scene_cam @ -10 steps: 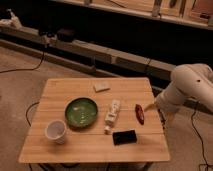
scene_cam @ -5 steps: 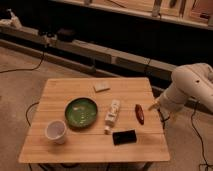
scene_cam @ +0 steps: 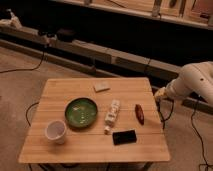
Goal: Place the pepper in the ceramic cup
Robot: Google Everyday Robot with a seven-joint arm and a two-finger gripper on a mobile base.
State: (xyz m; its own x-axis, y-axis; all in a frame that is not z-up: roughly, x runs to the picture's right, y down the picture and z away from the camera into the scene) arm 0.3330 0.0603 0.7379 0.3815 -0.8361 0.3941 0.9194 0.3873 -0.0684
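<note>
Pulled back since the earlier frame, the gripper (scene_cam: 160,95) now hangs far to the right of the green plate (scene_cam: 81,111), at the table's right edge and clear of the pepper (scene_cam: 139,114) it was close over. Its jaws stand apart and hold nothing. The pepper lies flat on the wood, right of the plate and beyond the white bottle (scene_cam: 112,114), untouched, so the pick is not yet made. The ceramic cup (scene_cam: 55,131) stands upright just front-left of the plate, mouth up and ready to receive. I judge the retreat a re-approach, since the pepper's slender body wants a squarer line.

A dark flat slab (scene_cam: 124,136) lies front-right of the plate and a pale block (scene_cam: 101,86) behind it. The table (scene_cam: 65,90) is bare light wood; behind the plate runs a dim low ledge with cables trailing onto the floor.
</note>
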